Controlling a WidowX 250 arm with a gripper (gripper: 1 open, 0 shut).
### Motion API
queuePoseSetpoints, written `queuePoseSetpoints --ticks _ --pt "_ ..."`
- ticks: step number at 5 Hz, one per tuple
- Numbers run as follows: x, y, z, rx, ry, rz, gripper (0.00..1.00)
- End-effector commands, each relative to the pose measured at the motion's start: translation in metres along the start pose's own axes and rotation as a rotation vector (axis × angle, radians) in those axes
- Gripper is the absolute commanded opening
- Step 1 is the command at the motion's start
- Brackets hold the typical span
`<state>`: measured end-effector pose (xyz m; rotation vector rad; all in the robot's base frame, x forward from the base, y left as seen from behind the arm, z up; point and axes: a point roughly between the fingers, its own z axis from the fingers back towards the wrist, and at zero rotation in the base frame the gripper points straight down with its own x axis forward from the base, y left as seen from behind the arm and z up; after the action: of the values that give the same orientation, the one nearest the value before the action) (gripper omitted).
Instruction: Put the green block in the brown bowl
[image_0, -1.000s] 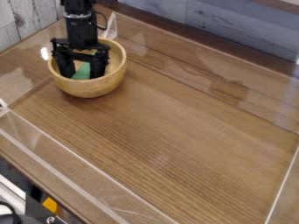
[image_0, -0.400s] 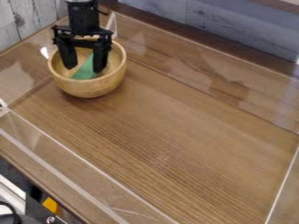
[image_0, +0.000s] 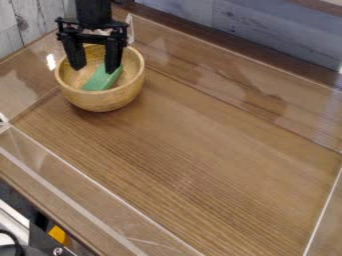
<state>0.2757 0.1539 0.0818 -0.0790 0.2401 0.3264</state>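
The brown bowl (image_0: 99, 94) stands at the back left of the wooden table. Inside it lies the green block (image_0: 104, 78), leaning against the bowl's inner wall. My gripper (image_0: 94, 55) hangs just above the bowl, pointing down, its two black fingers (image_0: 68, 57) spread wide and open with nothing between them. The fingertips stand over the bowl's inside, the right one close to the block.
A low clear plastic wall (image_0: 80, 190) runs around the wooden table (image_0: 201, 150). A grey plank wall (image_0: 267, 30) stands behind. A black and yellow device (image_0: 40, 235) sits beyond the front left edge.
My gripper has risen out of the bowl, staying open. The green block stays lying in the bowl.
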Motion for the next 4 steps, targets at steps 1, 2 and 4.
queuePoseSetpoints --ticks 1,2,4 --pt "0.003 -0.001 0.03 0.013 -0.093 0.019 1.0" --pt "0.008 -0.005 0.029 0.011 -0.09 0.031 1.0" --pt "0.003 -0.013 0.026 0.013 -0.083 -0.012 1.0"
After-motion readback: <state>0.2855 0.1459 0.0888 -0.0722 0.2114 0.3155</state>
